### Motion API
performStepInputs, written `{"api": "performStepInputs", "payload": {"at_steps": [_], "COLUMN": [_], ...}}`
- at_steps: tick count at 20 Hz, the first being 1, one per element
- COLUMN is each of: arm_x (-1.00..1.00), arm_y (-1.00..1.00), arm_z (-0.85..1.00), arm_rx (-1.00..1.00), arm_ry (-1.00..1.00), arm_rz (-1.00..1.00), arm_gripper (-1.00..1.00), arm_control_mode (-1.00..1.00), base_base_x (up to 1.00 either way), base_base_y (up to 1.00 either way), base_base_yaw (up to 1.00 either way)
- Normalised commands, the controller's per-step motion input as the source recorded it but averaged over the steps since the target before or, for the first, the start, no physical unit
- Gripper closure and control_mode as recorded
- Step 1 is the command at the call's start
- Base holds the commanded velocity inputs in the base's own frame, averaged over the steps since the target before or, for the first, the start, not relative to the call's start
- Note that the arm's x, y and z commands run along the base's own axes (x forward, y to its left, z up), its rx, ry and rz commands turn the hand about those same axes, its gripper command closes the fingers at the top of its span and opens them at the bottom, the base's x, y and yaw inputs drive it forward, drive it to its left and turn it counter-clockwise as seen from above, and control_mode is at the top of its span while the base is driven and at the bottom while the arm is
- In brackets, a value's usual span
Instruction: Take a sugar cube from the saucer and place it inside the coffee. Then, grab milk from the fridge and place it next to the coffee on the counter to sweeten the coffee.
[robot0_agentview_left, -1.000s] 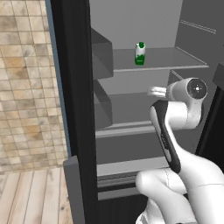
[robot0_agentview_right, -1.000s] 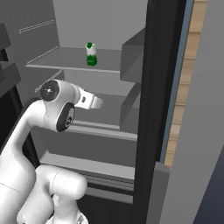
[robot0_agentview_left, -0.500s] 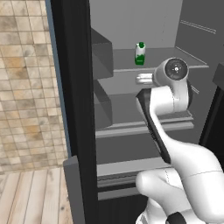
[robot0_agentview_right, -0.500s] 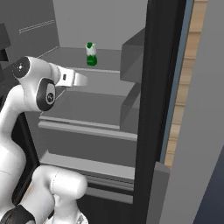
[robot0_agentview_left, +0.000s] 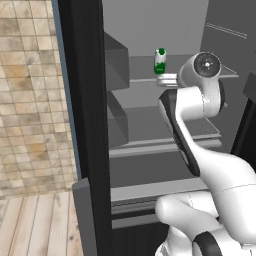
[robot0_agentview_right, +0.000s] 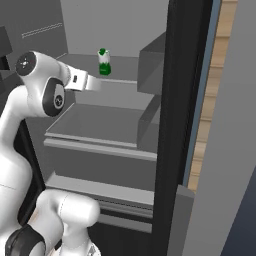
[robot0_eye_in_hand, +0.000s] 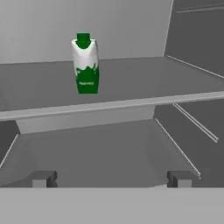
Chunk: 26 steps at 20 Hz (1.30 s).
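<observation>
milk (robot0_eye_in_hand: 86, 64): we see it upright on the upper fridge (robot0_agentview_left: 85, 125) shelf, upper left of hand view, top centre of left base view.
gripper (robot0_eye_in_hand: 111, 178): we see jaws spread wide, holding nothing, short of the carton, level with the shelf edge.

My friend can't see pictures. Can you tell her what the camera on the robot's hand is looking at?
A small white milk carton with a green cap and green bottom stands upright on a grey shelf inside the fridge. The gripper is below and in front of it, jaws open wide and not touching it. A lower shelf lies underneath.
</observation>
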Motion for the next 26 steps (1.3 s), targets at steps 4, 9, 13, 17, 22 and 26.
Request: {"api": "performStepInputs", "payload": {"at_steps": [4, 9, 13, 17, 22, 26], "arm_x": [0.08, 0.16, 0.15, 0.16, 0.16, 0.22], "arm_y": [0.0, 0.0, 0.0, 0.0, 0.07, 0.04], "arm_z": [0.31, 0.36, 0.31, 0.17, 0.0, 0.0], "arm_rx": [0.03, 0.0, 0.0, 0.01, 0.0, 0.0], "arm_ry": [-0.11, -0.21, -0.16, 0.0, 0.07, 0.12], "arm_rz": [0.0, 0.03, 0.05, 0.08, 0.06, 0.0], "arm_gripper": [-1.0, -1.0, -1.0, -1.0, -1.0, -1.0], "arm_control_mode": [-1.0, -1.0, -1.0, -1.0, -1.0, -1.0], "base_base_x": [0.0, 0.0, 0.0, 0.0, 0.0, 0.0], "base_base_y": [0.0, 0.0, 0.0, 0.0, 0.0, 0.0], "base_base_yaw": [0.0, 0.0, 0.0, 0.0, 0.0, 0.0]}}
